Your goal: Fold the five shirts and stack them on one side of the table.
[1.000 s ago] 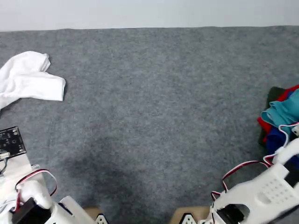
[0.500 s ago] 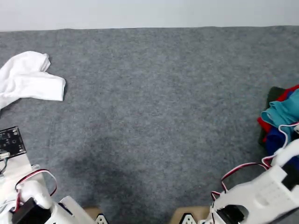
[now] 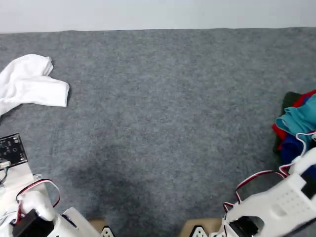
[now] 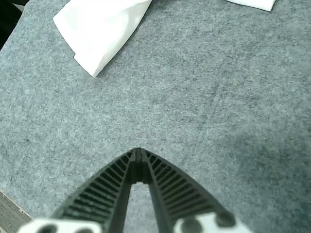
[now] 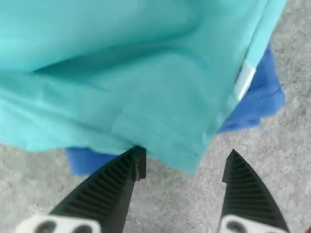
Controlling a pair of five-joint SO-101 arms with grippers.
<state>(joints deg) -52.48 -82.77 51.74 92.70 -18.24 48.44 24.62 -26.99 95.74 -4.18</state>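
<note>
Right gripper (image 5: 186, 154) was wide open and empty, sitting at the shirt pile on the desk's (image 3: 163, 98) right edge. The teal shirt (image 5: 121, 73) lay on top, straight ahead of the jaws, its near hem running roughly across the gap. One fingertip was at that hem; touching or just short, couldn't tell. The blue shirt (image 5: 255, 104) stuck out from under it, just beside the hem. Left gripper (image 4: 137, 154) was closed on nothing over bare desk, with the white shirt (image 4: 104, 29) ahead of it by the left edge, well apart from the pile. Judgement: the right arm was far nearer the pile. The pick would go straight forward onto the teal hem, and could pinch blue fabric along with it.
</note>
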